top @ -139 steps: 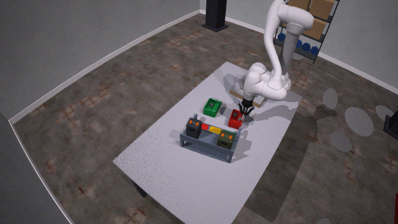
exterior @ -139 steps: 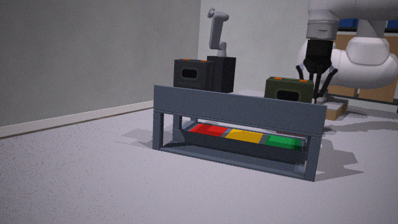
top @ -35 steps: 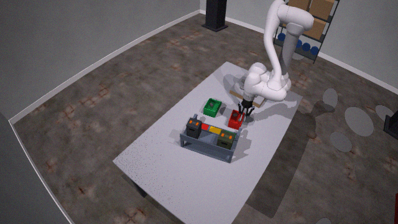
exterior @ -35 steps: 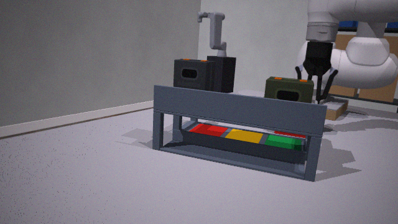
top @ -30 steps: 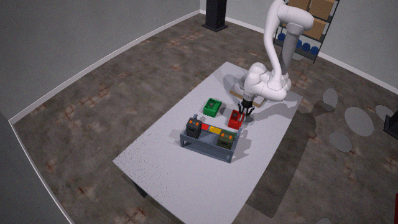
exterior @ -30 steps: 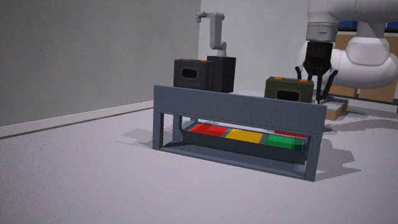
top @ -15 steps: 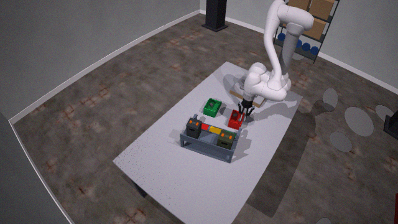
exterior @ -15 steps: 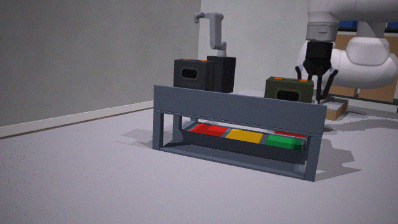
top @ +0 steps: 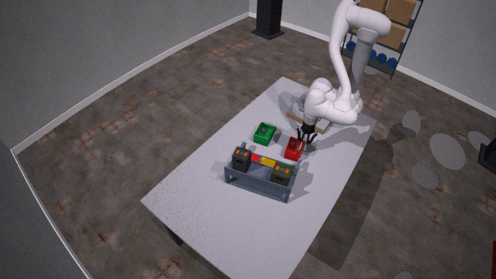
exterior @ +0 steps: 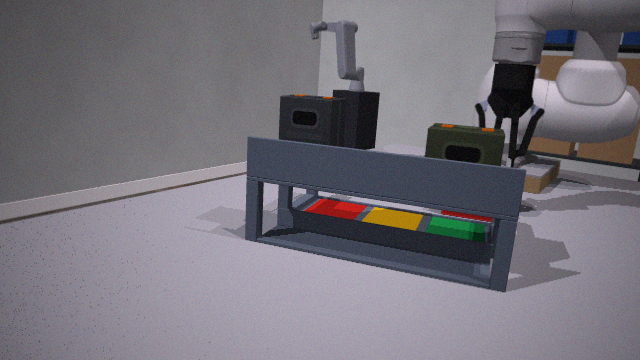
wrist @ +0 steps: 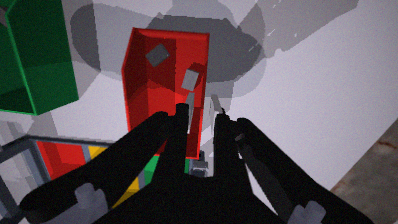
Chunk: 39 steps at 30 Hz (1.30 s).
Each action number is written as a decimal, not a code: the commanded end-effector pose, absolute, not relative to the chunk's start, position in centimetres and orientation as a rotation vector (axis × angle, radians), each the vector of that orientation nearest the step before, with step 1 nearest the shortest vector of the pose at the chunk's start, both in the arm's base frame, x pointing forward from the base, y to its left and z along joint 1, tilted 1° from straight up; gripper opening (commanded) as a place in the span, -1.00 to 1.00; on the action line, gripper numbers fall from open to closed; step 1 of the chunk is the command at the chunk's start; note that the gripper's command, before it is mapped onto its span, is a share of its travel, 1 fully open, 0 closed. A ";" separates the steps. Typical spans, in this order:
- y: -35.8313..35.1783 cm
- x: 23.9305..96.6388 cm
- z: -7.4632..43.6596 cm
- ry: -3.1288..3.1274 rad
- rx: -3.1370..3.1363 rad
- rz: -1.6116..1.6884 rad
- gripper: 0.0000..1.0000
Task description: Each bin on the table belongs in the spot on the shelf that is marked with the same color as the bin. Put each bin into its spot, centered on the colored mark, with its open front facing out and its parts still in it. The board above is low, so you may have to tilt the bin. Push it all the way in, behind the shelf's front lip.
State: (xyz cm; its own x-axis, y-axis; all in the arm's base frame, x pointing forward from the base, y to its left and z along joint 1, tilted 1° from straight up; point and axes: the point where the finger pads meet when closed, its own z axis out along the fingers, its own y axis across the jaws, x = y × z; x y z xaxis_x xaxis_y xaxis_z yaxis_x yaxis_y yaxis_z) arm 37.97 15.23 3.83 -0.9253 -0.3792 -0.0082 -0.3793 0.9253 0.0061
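The shelf carries a black case on top at one end and an olive-green case at the other. Inside the shelf, the red mark, yellow mark and green mark lie in a row, with no bin on them. The red bin sits near the shelf's olive-case end, two gray blocks visible inside; the green bin stands farther from the shelf, with a gray part inside. Near the shelf, the gripper points down, its fingers narrowly parted around one red bin wall, apparently without clamping it.
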 end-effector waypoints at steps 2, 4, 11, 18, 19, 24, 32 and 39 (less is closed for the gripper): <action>15.2 38.0 4.1 3.076 -0.606 0.012 -0.53; 15.2 38.0 4.3 3.076 -0.606 0.012 -0.53; 15.2 38.0 5.2 3.076 -0.606 0.012 -0.53; 15.2 38.0 5.9 3.076 -0.606 0.012 -0.53; 15.2 38.0 6.1 3.076 -0.606 0.012 -0.53; 15.2 38.0 6.9 3.076 -0.606 0.012 -0.53; 15.2 37.9 8.2 3.076 -0.606 0.012 -0.53; 15.2 37.9 9.3 3.076 -0.606 0.012 -0.53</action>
